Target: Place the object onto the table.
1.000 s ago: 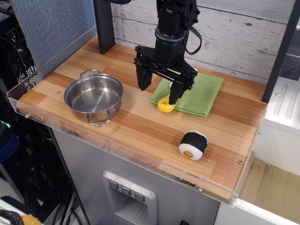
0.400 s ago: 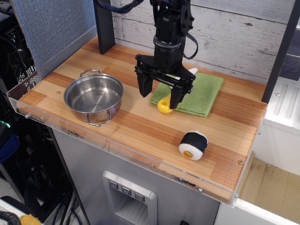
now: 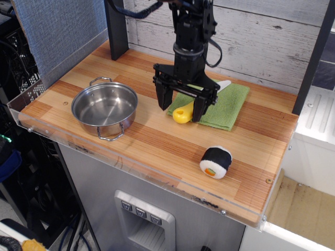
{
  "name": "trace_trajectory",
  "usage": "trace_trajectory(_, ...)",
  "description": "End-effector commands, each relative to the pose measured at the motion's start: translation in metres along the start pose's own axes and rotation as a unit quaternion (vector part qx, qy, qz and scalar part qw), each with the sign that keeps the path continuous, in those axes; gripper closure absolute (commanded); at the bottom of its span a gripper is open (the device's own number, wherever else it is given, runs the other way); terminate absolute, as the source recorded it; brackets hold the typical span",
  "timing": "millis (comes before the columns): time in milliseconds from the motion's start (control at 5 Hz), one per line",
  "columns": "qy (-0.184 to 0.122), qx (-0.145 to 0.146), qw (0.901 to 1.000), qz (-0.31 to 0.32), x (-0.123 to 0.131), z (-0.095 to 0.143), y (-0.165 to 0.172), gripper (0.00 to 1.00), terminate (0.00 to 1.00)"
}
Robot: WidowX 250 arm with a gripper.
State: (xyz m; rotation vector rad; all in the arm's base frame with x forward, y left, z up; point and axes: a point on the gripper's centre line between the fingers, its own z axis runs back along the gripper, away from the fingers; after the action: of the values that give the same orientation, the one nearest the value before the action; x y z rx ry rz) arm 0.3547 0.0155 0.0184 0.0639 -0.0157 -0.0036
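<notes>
A steel pot (image 3: 104, 107) (two loop handles) stands left of the hand — well apart. A green cloth (image 3: 224, 104) lies behind and right of it; a sushi roll toy (image 3: 215, 161) sits nearer the front, right.

Bare table (image 3: 152, 138) lies open between steel pot (image 3: 104, 107), green cloth (image 3: 222, 104) and sushi roll (image 3: 215, 161).

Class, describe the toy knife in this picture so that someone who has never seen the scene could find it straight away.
Start at the green cloth at the back of the wooden table. The toy knife lies across the cloth's front left edge, between the open jaws of the black gripper. Its rounded yellow handle and white blade set it apart from the steel pot and sushi roll.
</notes>
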Motion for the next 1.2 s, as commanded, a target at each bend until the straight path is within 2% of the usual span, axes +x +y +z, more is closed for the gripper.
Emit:
trace_trajectory(0,-0.025,0.004,0.9997,-0.002,0.011,0.014,-0.003,0.00,0.00)
trace_trajectory(200,-0.024,0.005,0.9997,0.001,0.010,0.014,-0.004,1.00,0.00)
trace_trajectory(400,-0.024,0.010,0.9997,0.001,0.010,0.015,-0.007,1.00,0.00)
trace_trajectory(800,-0.063,-0.019,0.9978,0.006,0.008,0.058,0.009,1.00,0.00)
trace_trajectory(1000,-0.074,-0.027,0.9968,0.015,0.002,0.072,0.020,1.00,0.00)
